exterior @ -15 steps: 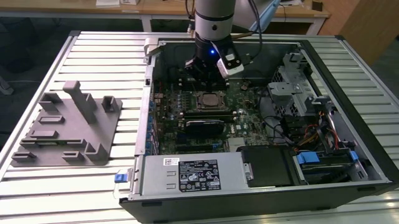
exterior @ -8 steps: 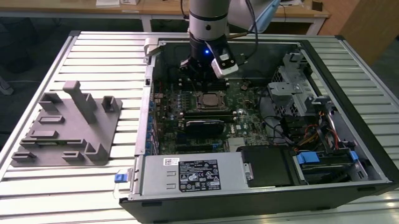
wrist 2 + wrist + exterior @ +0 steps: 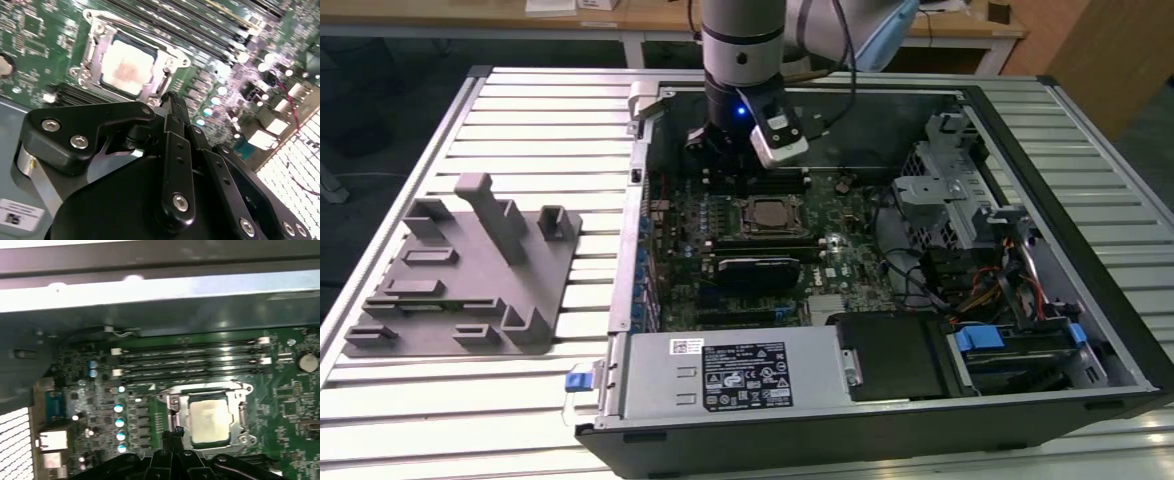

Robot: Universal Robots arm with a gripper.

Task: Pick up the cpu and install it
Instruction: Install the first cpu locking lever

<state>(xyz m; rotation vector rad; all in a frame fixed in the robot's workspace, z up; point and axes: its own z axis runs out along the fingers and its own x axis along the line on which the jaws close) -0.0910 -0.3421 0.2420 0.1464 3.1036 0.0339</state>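
CPU seated, arm hovering over the board

The cpu (image 3: 126,67) lies in its socket (image 3: 90,47); the gripper (image 3: 172,436) hangs just beside it, fingers together, holding nothing. Any drop could clip the unlatched frame and nudge the chip askew.

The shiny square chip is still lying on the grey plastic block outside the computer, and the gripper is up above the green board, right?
Not quite. The chip already sits in the metal-framed socket on the green board, not on the grey plastic block; both wrist views show it there. The gripper is indeed above the board, beside the socket.
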